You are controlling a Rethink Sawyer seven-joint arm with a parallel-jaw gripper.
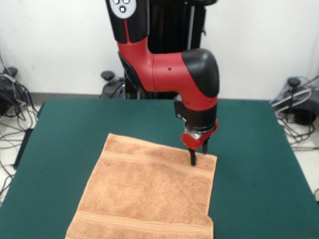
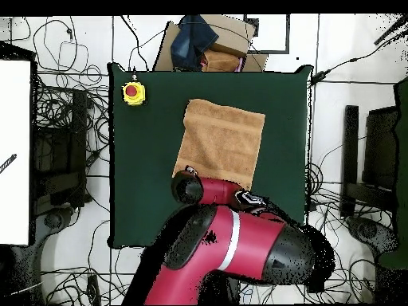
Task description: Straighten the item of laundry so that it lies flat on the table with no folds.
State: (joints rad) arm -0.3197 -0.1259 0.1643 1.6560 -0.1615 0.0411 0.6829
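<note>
The peach-orange towel lies spread on the dark green table, with woven bands near its far and near edges. A diagonal crease runs toward its near right corner, which looks slightly turned up. My gripper points down at the towel's far right corner. Its two black fingers stand a little apart, one tip on the towel, the other at its far edge. In the overhead view the towel lies mid-table, and the red arm covers the gripper and the towel's lower edge.
A yellow box with a red button sits at a table corner. A cardboard box with blue cloth stands beyond the table's far edge. Cables lie on the floor all around. Bare green table surrounds the towel.
</note>
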